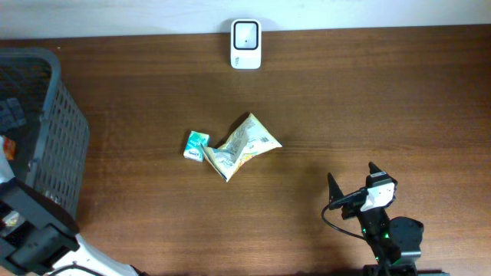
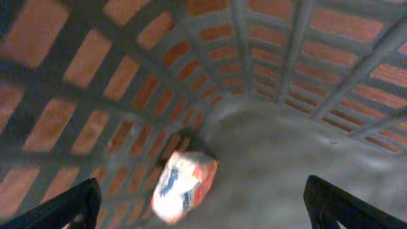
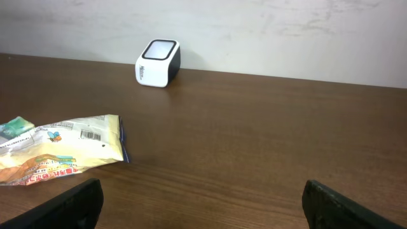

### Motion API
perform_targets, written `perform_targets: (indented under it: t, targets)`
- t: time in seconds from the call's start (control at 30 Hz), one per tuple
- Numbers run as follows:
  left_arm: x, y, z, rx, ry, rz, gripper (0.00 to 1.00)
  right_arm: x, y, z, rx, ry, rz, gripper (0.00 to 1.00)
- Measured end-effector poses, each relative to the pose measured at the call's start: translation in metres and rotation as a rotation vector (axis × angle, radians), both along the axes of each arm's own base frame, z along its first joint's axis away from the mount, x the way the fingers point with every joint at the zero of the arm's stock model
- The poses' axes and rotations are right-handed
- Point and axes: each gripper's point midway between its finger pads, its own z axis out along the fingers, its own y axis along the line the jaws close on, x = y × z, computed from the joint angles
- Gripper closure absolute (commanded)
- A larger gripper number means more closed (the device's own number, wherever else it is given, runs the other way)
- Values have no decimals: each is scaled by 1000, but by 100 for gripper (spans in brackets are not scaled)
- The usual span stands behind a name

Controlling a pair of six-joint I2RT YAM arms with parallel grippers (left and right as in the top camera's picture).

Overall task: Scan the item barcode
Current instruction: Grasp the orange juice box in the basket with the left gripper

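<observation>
- My left wrist view shows the packet inside the basket; my left jaws are apart and empty.
- Only my right wrist view shows the barcode on the bag, this side of the scanner; my right jaws are apart.

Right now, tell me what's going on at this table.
Nothing is being held. The right gripper hangs open near the front edge of the table, facing a yellow snack packet and a small green box lying mid-table, with the white scanner at the far edge. The packet's barcode faces up. The left gripper, also open, looks into the grey basket, where a red and white packet lies on the bottom. No item is at the scanner.
</observation>
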Motion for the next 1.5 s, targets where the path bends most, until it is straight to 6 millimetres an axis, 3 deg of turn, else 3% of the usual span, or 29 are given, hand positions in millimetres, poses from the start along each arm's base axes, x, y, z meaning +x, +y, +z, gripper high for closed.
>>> perform_targets:
  t: [0.23, 0.53, 0.57, 0.6, 0.67, 0.77, 0.9, 1.03, 1.1, 1.17, 1.27, 1.3, 1.33, 1.37, 1.4, 1.43, 1.5]
  targets:
    - [9, 4, -59, -29, 99, -79, 1, 0, 0, 0, 0, 0, 0, 1]
    - [7, 14, -73, -31, 106, -72, 3, 0, 0, 0, 0, 0, 0, 1]
    - [6, 14, -81, -42, 118, -71, 21, 0, 0, 0, 0, 0, 0, 1]
    - [5, 14, -92, -55, 135, -73, 27, 0, 0, 0, -1, 0, 0, 1]
    - [4, 14, -96, -57, 144, -78, 41, 0, 0, 0, 0, 0, 0, 1]
    - [5, 15, -96, -54, 145, -81, 75, 0, 0, 0, 0, 0, 0, 1]
    - [4, 14, -96, -57, 146, -81, 98, 0, 0, 0, -1, 0, 0, 1]
    - [4, 14, -92, -65, 128, -60, 100, 0, 0, 0, 0, 0, 0, 1]
    - [5, 13, -61, -40, 71, -40, 100, 0, 0, 0, 0, 0, 0, 1]
    - [8, 7, -4, 7, -33, -42, 100, 0, 0, 0, 0, 0, 0, 1]
    - [20, -37, 101, 64, -253, -155, 100, 0, 0, 0, 0, 0, 0, 1]
    - [24, -62, 136, 76, -329, -224, 100, 0, 0, 0, 0, 0, 0, 1]
    - [28, -104, 181, 74, -436, -330, 100, 0, 0, 0, 0, 0, 0, 1]
    - [30, -136, 207, 59, -502, -406, 100, 0, 0, 0, 0, 0, 0, 1]
    - [29, -183, 235, 16, -579, -519, 100, 0, 0, 0, 0, 0, 0, 1]
    - [26, -224, 248, -40, -614, -620, 100, 0, 0, 0, 0, 0, 0, 1]
    - [25, -276, 245, -148, -595, -732, 100, 0, 0, 0, 0, 0, 0, 1]
